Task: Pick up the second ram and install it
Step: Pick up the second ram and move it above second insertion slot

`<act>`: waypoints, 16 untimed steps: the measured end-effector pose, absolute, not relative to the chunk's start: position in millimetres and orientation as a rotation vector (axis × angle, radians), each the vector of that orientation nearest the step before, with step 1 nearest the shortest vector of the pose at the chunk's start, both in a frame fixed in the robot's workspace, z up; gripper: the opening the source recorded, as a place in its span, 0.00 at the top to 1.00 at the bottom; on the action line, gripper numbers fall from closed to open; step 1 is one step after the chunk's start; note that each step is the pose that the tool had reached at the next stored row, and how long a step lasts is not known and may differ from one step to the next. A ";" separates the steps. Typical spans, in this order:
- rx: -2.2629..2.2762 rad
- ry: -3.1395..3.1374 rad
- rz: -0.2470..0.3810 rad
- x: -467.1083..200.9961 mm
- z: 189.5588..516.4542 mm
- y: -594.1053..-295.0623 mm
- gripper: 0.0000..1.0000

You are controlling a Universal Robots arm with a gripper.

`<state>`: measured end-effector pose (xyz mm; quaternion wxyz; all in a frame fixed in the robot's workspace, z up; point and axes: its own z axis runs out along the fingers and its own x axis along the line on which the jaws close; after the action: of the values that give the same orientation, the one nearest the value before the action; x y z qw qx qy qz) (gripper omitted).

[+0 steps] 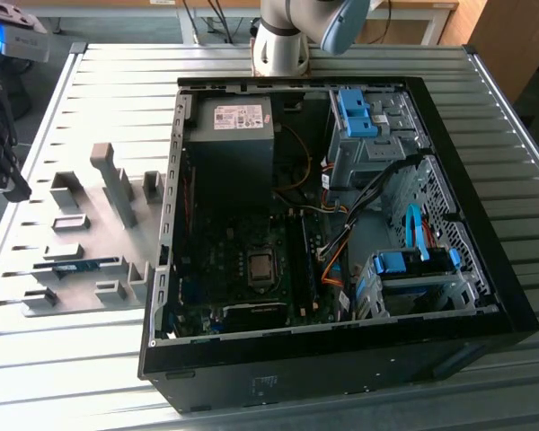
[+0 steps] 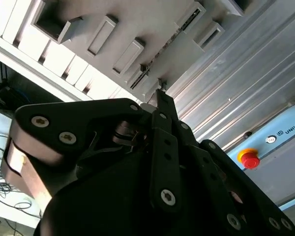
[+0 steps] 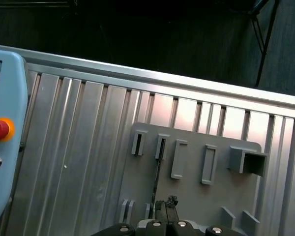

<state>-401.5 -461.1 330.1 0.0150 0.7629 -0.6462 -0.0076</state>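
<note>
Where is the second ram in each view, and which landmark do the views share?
Exterior view: the second ram sits on the grey holder plate, at the exterior view's left of the computer case.
Second wrist view: a thin dark strip across the plate.
First wrist view: a thin dark strip on the plate.
Shared landmark: the plate.

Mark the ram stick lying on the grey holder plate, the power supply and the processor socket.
second ram (image 1: 76, 266): exterior view, middle of the blue stick.
power supply (image 1: 232, 166): exterior view, on its dark top face.
processor socket (image 1: 261, 267): exterior view, centre of its metal cover.
</note>
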 end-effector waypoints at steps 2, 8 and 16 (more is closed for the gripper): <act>2.344 -2.048 -0.023 -401.5 328.2 -461.2 0.89; 2.273 -2.126 -0.024 -401.5 322.9 -461.2 0.89; 2.249 -2.154 -0.022 -401.5 316.0 -461.2 0.76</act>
<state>-401.5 -461.2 316.0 0.0137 0.7220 -0.6917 -0.0072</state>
